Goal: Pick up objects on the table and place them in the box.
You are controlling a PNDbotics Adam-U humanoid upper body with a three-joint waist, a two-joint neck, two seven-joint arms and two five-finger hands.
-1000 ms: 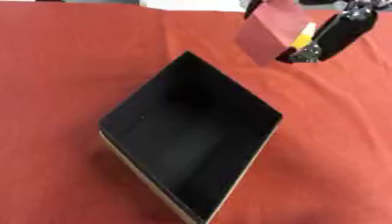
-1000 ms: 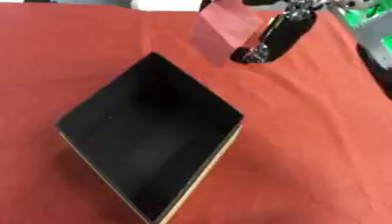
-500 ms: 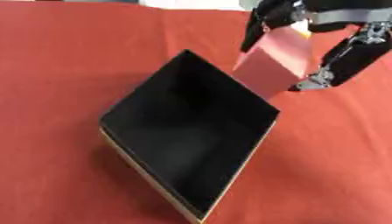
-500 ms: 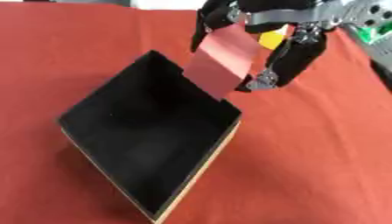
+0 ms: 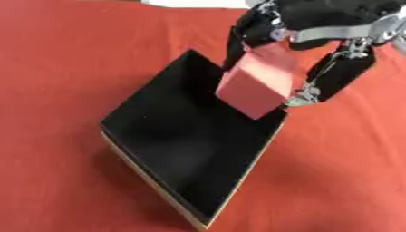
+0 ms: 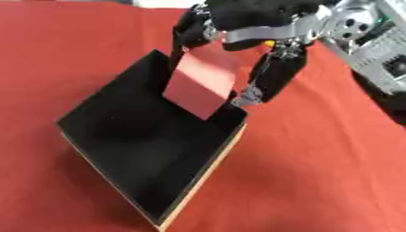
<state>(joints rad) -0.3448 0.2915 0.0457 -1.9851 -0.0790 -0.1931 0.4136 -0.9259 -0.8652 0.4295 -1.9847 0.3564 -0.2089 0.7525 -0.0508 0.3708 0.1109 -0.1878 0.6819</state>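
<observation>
The right robot hand comes in from the upper right corner, its fingers curled down round a pink block; one finger runs down the block's left face and the thumb presses its right side, so the block is pinched between them; the block hangs tilted below the palm, its lower end pointing down and to the left; just beneath it, and spreading away below and to the left of the robot hand, sits the box, black inside with a pale tan rim, turned like a diamond on the counter; the block's lower corner shows over the box's right corner, above the dark inside, though I cannot tell whether it touches the rim there; the counter is covered in red cloth all round the box; to the right of the robot hand, in the right eye view, the silver and grey forearm slants off toward the edge; a small yellow bit peeps out under the palm, too small to make out.
</observation>
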